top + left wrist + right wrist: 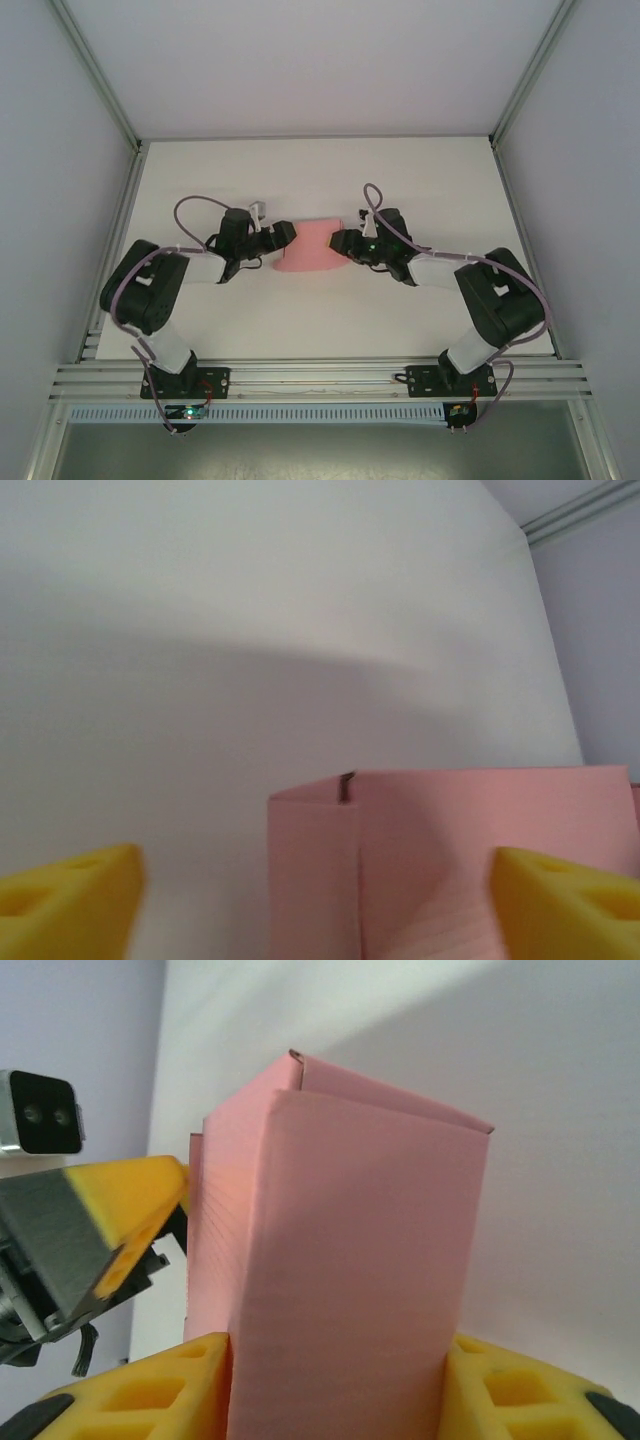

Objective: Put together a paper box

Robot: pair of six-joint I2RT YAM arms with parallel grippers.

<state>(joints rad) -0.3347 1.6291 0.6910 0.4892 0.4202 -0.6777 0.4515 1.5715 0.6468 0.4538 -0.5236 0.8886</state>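
Centrally, rectangular pink-card paper box (pixel 350 1210) clamped in right hand (pixel 335 1352); left hand (pixel 315 865) wide.

I see my left arm (pixel 150 290) and right arm (pixel 500 300), both black with white link covers, purple cables (pixel 200 199) looping along them, yellow fingers (pixel 140 1400).

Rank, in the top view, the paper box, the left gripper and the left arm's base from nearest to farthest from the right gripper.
1. The paper box: clamped between the fingers of the right gripper.
2. The left gripper: at the box's opposite, left side.
3. The left arm's base: far off, at the near left edge.
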